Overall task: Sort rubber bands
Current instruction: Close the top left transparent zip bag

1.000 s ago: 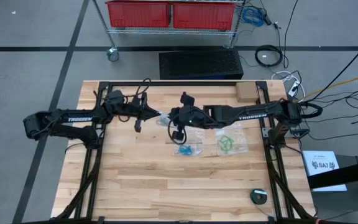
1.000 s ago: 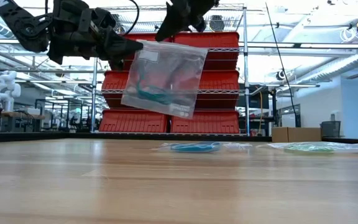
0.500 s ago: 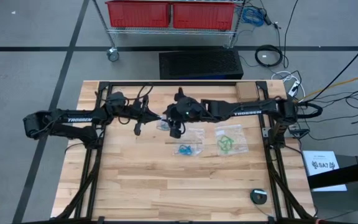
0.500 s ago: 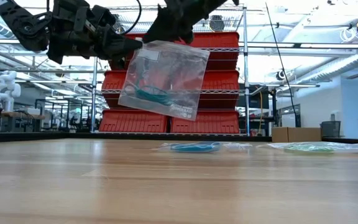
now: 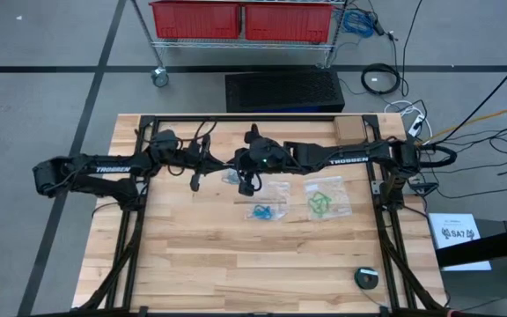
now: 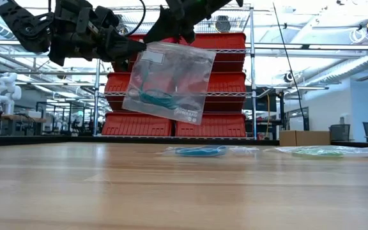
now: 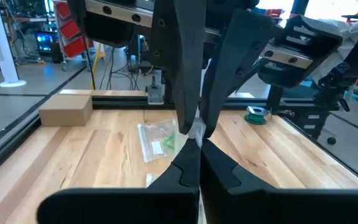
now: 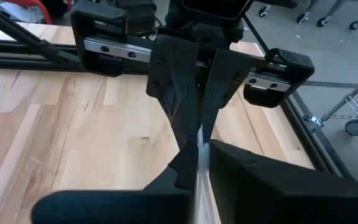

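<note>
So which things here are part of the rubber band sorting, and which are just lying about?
Part of the job:
- held clear bag with teal rubber bands, pinched by left gripper and right gripper
- bag of blue bands
- bag of green bands

Lying about:
- cardboard box
- tape roll
- red bins

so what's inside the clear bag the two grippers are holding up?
Inside the raised clear bag, pinched by the left gripper and right gripper, lie teal rubber bands. Their number cannot be made out through the plastic.
</note>
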Robot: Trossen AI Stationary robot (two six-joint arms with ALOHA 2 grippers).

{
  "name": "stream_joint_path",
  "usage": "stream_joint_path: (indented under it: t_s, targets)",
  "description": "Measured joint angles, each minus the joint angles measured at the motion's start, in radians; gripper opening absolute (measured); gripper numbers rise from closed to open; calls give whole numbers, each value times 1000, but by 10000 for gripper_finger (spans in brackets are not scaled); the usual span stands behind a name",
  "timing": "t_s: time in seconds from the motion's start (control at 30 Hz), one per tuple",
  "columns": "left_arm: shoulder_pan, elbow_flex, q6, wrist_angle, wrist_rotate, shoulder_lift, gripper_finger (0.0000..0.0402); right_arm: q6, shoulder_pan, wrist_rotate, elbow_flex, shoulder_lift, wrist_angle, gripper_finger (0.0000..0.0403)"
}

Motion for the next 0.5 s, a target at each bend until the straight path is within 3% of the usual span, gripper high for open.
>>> stream_joint_path:
  t_s: [0.5]
  targets:
    - [0,-1,-2,-1,-2,1,0,1,2,32,3,-3,-120,6]
